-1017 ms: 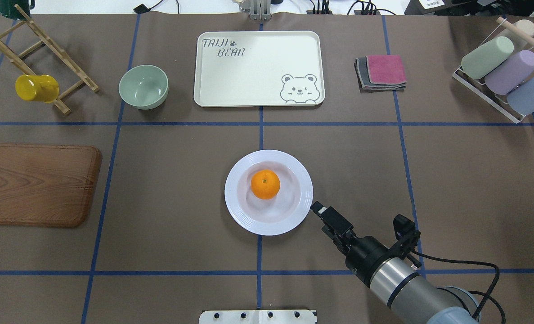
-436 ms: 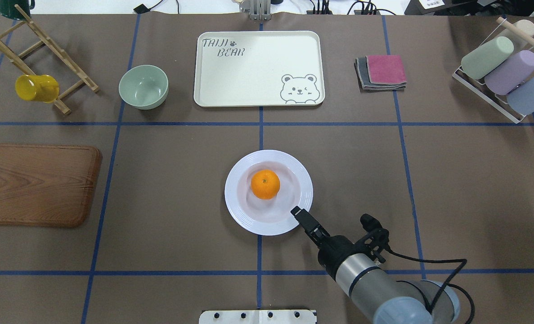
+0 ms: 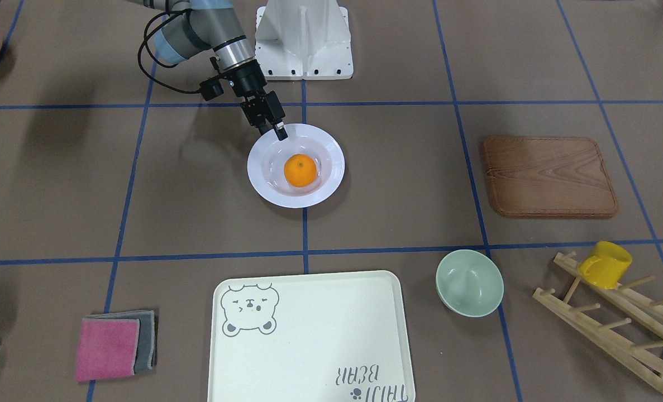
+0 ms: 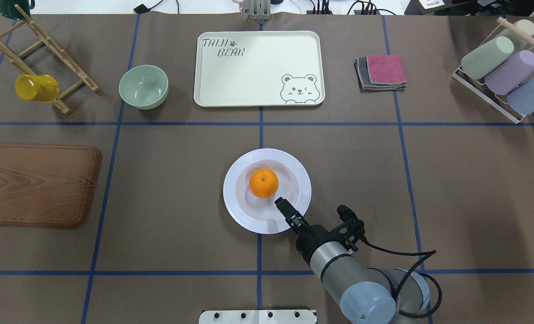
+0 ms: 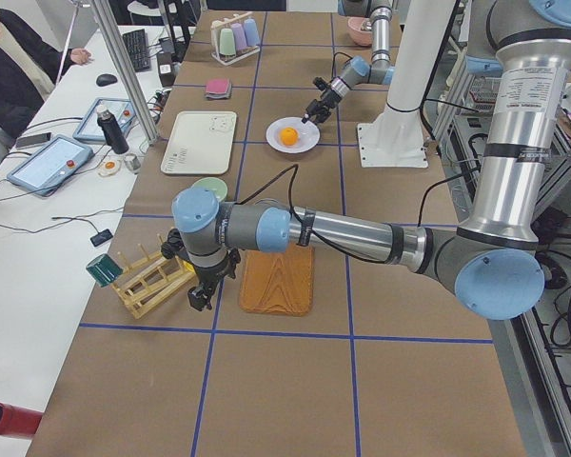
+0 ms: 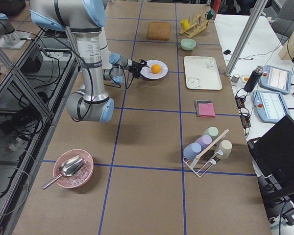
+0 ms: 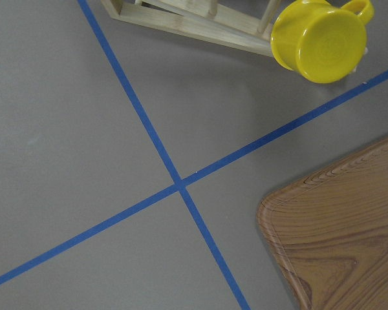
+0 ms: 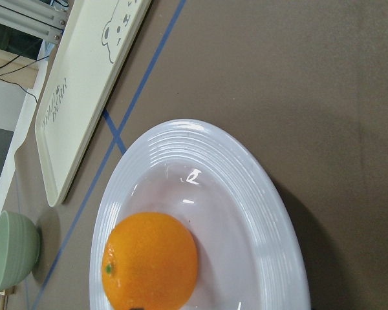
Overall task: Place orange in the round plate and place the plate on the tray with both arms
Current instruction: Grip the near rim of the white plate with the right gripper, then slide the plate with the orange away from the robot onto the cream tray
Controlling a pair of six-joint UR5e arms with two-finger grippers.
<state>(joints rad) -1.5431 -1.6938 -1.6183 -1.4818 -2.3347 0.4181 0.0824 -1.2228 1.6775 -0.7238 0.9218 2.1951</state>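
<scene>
The orange (image 4: 263,182) lies in the middle of the white round plate (image 4: 235,198), which rests on the table at its centre. My right gripper (image 4: 284,208) reaches in over the plate's near-right rim. It is open and turned on edge, and its upper finger (image 3: 280,133) hangs just short of the orange. The right wrist view shows the orange (image 8: 150,261) and the plate's ridged rim (image 8: 271,213) close up. The cream bear tray (image 4: 258,67) sits bare at the far centre. My left gripper (image 5: 200,300) hovers by the wooden board; it is open.
A green bowl (image 4: 143,86) stands left of the tray, with folded cloths (image 4: 381,72) to its right. A wooden rack holds a yellow mug (image 4: 36,87) at the far left. A wooden board (image 4: 37,184) lies at the left, and a cup rack (image 4: 503,72) stands at the far right.
My right arm swung left, carrying its gripper from beside the plate's right rim to over its near rim. The plate with the orange shifted slightly left and away.
</scene>
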